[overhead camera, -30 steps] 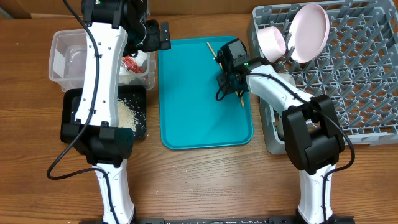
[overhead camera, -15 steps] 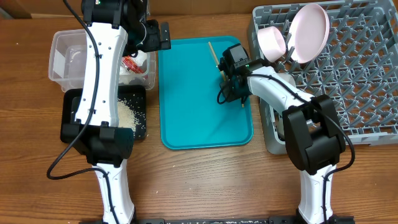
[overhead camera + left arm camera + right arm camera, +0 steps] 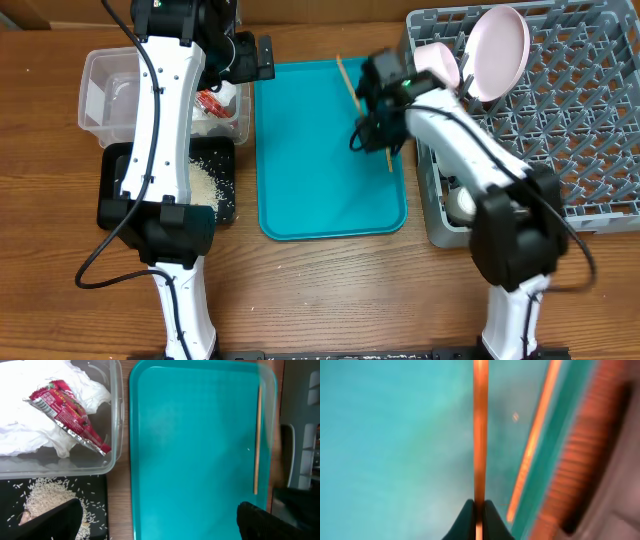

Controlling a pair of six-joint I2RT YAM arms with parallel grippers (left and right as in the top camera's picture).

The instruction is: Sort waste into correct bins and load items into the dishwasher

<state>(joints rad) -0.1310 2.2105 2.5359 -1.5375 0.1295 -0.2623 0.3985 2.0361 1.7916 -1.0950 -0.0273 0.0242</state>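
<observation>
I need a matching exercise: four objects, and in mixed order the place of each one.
1 small shiny red wrapper
2 loose white rice grains
3 large round white plate
4 thin wooden chopstick

A in the grey plastic dish rack
B in the right tool
C in the clear rectangular plastic tub
D on the shallow black rectangular tray

Pairs: 1-C, 2-D, 3-A, 4-B

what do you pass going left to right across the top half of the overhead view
clear plastic tub → teal tray → grey dish rack
</observation>
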